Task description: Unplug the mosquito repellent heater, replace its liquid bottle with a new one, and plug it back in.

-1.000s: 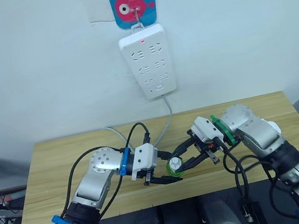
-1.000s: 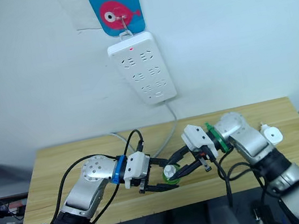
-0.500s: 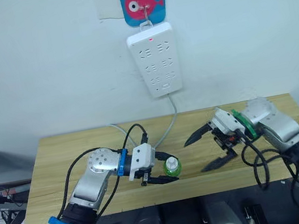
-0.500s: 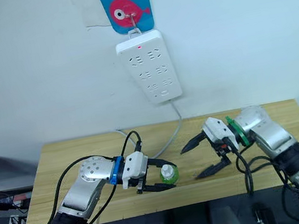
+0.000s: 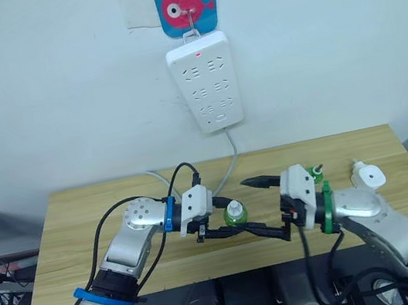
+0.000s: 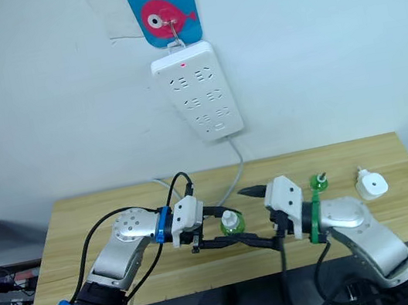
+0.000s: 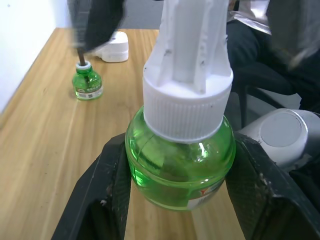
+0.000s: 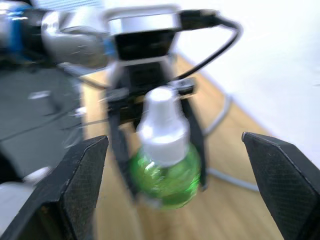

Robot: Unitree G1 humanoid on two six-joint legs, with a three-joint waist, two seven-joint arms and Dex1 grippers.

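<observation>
1. Left claw (image 5: 220,224): clamped on a green liquid bottle with a white ribbed cap (image 5: 234,214). In the left wrist view both black fingers (image 7: 111,175) press against the round green body of this bottle, which is held upright between them in the air above the middle of the counter (image 5: 104,208).
2. Right claw (image 5: 260,206): spread wide, holding nothing. One finger reaches out beyond the capped bottle, the other below it, so the bottle sits between the two tips without contact. The right wrist view confirms this: both fingers (image 8: 80,170) stand far apart, with the bottle and the left claw centred in the gap.
3. Mosquito repellent heater (image 5: 368,175): small white rounded unit lying on the counter toward the robot's right end, unplugged, well apart from both claws.
4. Second green bottle (image 5: 316,174): uncapped, with a dark wick rising from its neck, standing upright on the counter between the right arm and the heater. The left wrist view shows it just beside the heater, not touching.
5. Power strip (image 5: 205,83): long white multi-socket strip hanging on the wall from a hook on a blue fish sticker (image 5: 186,1). A small red light shows near its top. Its grey cable (image 5: 230,156) drops to the counter behind the left arm.
</observation>
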